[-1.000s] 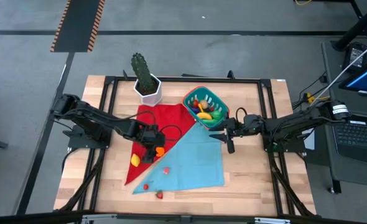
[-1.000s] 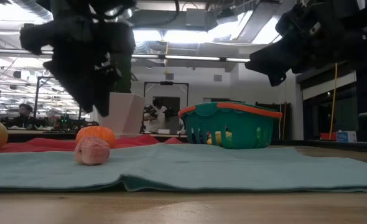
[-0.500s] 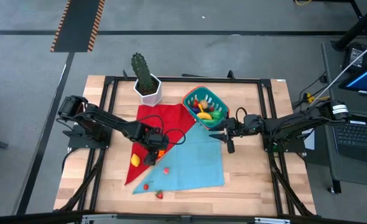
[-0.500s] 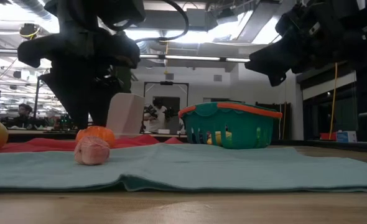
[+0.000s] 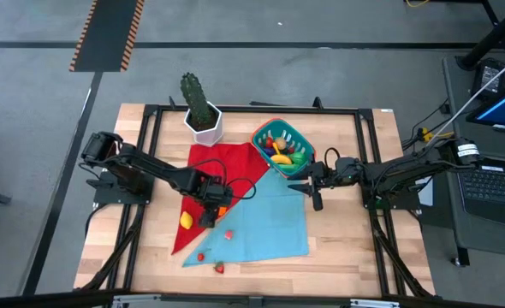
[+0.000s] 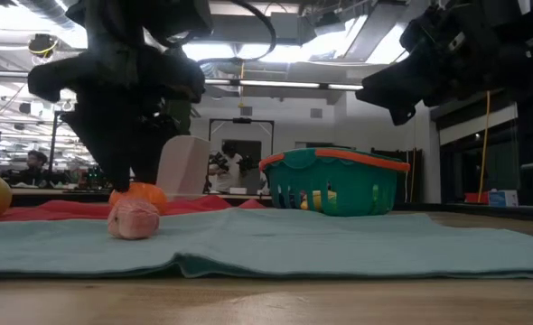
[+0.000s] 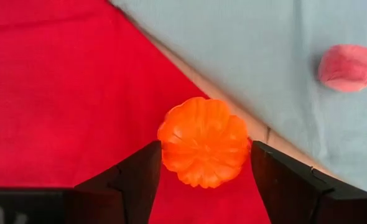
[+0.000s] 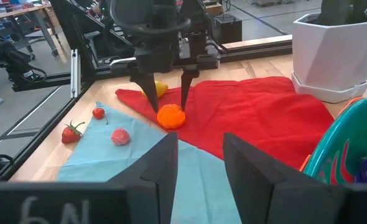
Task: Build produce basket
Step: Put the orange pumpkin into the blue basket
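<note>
The orange (image 7: 203, 142) lies on the red cloth (image 5: 208, 167), close to the edge of the light-blue cloth (image 5: 270, 218). My left gripper (image 7: 205, 149) is open and points down over it, one finger on each side; the right wrist view shows the orange (image 8: 171, 116) between the fingers too. The teal basket (image 5: 280, 147) with the orange-red rim stands farther back and holds a banana and green pieces. My right gripper (image 5: 312, 190) is open and hangs beside the basket, holding nothing. A lemon (image 5: 186, 221), a pink fruit (image 5: 228, 233) and a red berry (image 5: 200, 256) lie on the cloths, a strawberry on the bare wood just beside them. My left gripper comes at the orange from above, its fingers (image 7: 147, 177) close against the orange's two sides (image 7: 171, 134). Whether they touch it, I cannot tell. The orange sits on the red cloth.
A white hexagonal pot with a cactus (image 5: 204, 120) stands on the far side, left of the basket. A black metal frame (image 5: 235, 109) runs around the wooden table. Bare wood shows on the table's right and near sides.
My left gripper has moved a little toward the table's right and near edge and come down, so its open fingers now straddle the orange. The orange and my right gripper have kept still.
</note>
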You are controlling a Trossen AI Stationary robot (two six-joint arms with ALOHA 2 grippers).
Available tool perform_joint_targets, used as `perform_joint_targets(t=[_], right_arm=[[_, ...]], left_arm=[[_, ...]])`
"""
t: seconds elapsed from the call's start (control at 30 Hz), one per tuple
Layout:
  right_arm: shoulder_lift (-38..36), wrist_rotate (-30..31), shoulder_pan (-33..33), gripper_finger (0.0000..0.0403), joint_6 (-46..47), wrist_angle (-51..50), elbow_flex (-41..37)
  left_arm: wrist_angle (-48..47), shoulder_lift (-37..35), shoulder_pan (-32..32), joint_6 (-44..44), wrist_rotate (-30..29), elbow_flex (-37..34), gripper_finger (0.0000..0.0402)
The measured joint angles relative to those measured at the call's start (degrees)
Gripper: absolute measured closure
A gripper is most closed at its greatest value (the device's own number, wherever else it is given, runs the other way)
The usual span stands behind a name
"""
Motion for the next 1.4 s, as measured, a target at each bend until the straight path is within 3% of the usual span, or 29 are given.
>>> perform_joint_targets(t=[1.4], right_arm=[[0.0,0.0,0.0,0.0273,0.5,-0.5,0.0]], left_arm=[[1.3,3.2,0.7,-2.6,2.5,0.1,0.0165]])
